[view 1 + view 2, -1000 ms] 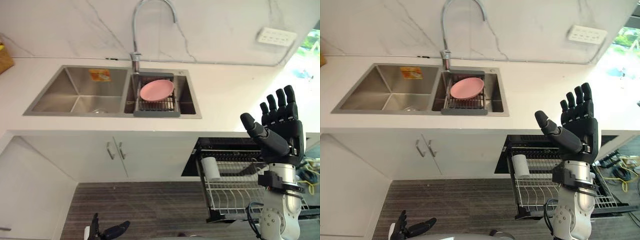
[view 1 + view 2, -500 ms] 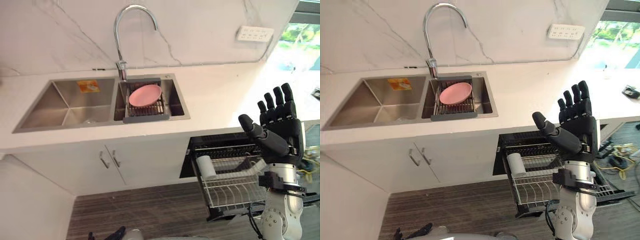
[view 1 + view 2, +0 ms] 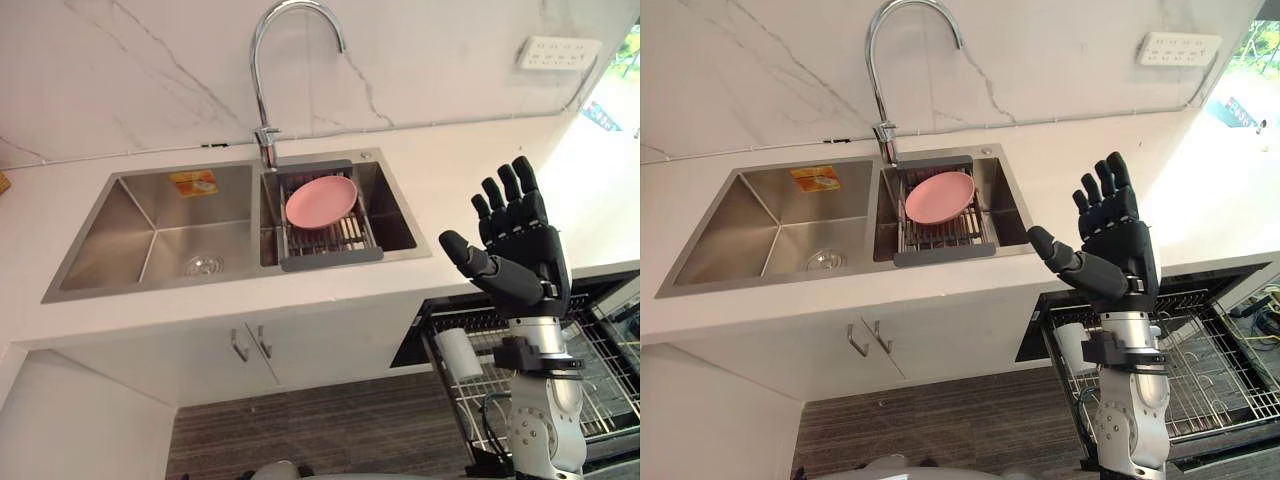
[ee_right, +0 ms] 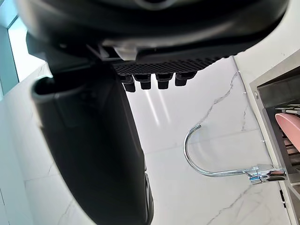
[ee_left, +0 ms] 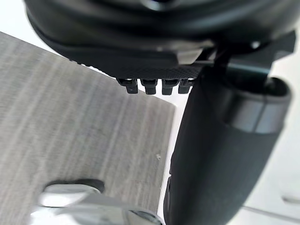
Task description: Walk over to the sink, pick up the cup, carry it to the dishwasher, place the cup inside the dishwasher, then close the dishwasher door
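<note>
The left hand [image 5: 154,47] hangs low over the floor [image 5: 70,117], below the sink [image 3: 120,230] on its left side, fingers loose and holding nothing. The right hand [image 3: 522,258] is raised just right of the sink's front corner, palm toward the sink, fingers straight and spread wide, thumb out, also empty.

Below that hand, under the counter to the sink's right, the dishwasher [image 3: 1200,283] is open with its rack [image 3: 1210,370] pulled out. The cup [image 3: 458,352] sits in the rack's corner nearest the sink. It is down and slightly left of the right hand, which is clearly the nearer one. Its long side seems to run away from the counter, but I cannot tell whether it stands or lies.

The sink's right basin holds a plate [image 3: 320,201] on a drainer, with the faucet [image 3: 266,140] behind.

With the cup apparently racked, picking up the plate looks like the next step.
</note>
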### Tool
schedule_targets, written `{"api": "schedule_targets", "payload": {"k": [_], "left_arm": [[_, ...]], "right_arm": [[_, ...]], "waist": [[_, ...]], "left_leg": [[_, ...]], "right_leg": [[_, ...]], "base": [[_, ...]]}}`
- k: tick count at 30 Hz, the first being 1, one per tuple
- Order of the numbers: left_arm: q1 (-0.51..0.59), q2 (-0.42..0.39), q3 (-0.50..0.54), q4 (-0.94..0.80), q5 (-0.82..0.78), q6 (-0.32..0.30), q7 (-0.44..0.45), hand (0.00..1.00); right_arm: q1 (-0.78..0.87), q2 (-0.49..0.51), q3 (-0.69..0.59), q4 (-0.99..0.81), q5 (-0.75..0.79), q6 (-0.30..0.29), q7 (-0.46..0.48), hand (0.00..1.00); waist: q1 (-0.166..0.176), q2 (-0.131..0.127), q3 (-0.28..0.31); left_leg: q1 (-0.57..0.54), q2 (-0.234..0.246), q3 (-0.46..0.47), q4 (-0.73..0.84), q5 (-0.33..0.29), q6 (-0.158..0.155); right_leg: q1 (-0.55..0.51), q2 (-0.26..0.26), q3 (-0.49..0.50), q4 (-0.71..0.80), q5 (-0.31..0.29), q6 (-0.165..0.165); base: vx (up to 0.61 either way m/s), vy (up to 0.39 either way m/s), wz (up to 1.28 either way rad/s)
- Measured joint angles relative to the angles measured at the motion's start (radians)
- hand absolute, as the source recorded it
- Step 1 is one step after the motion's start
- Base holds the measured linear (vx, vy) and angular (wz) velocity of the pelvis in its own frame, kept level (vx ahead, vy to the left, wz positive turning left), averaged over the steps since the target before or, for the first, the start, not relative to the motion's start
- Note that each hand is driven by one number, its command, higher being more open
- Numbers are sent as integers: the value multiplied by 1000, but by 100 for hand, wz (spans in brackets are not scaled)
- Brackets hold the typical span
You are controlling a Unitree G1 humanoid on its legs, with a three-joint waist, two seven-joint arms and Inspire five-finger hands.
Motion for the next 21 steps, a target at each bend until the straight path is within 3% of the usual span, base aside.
{"api": "schedule_targets", "payload": {"k": [2,5,6,7,9,12,13,21], "left_arm": [[-4,14,-19,0,10,15,2,100],[-38,15,-17,-1,12,22,5,100],[-47,20,-17,-1,14,22,4,100],[-37,42,-17,-4,30,21,2,100],[-47,26,-17,7,39,32,2,100],[-59,4,-16,-1,51,8,3,100],[-100,15,-49,35,127,5,29,100],[-110,19,-47,45,76,23,-3,100]], "right_arm": [[-2,-3,20,-1,-1,0,19,100],[-19,-5,43,1,-1,0,52,100],[-30,-6,52,10,1,0,61,100],[-33,-5,74,18,4,0,62,100],[-43,-28,88,47,10,-2,64,100],[-50,-29,66,63,12,-3,57,100],[-68,-40,60,108,11,-5,12,100],[-68,-40,58,106,11,-5,12,100]], "waist": [[-11,-6,-12],[-14,0,-15],[-13,-4,-17],[-12,-39,-34],[-6,-1,-31],[-3,25,-20],[0,43,36],[1,44,37]], "left_leg": [[37,6,-14,-10,2,3],[58,49,-44,-14,-11,-18],[59,71,-53,6,-29,-47],[69,61,-56,32,-51,-79],[88,111,-60,86,-74,-90],[109,138,-87,47,-71,-94],[146,131,-63,-50,-61,-104],[143,133,-62,-51,-62,-105]], "right_leg": [[-54,10,-36,47,-42,-27],[-111,79,-131,-137,-74,-54],[-112,122,-158,-305,-30,-87],[-101,140,-170,-470,161,-129],[-37,184,-173,-498,155,-136],[44,235,-179,-614,175,-141],[121,256,-160,-831,300,-134],[117,256,-161,-832,299,-134]], "base": [[326,30,36],[305,-50,27],[437,-157,23],[374,-154,13],[376,-143,-10],[168,-88,-8],[38,-30,-1],[0,0,0]]}}
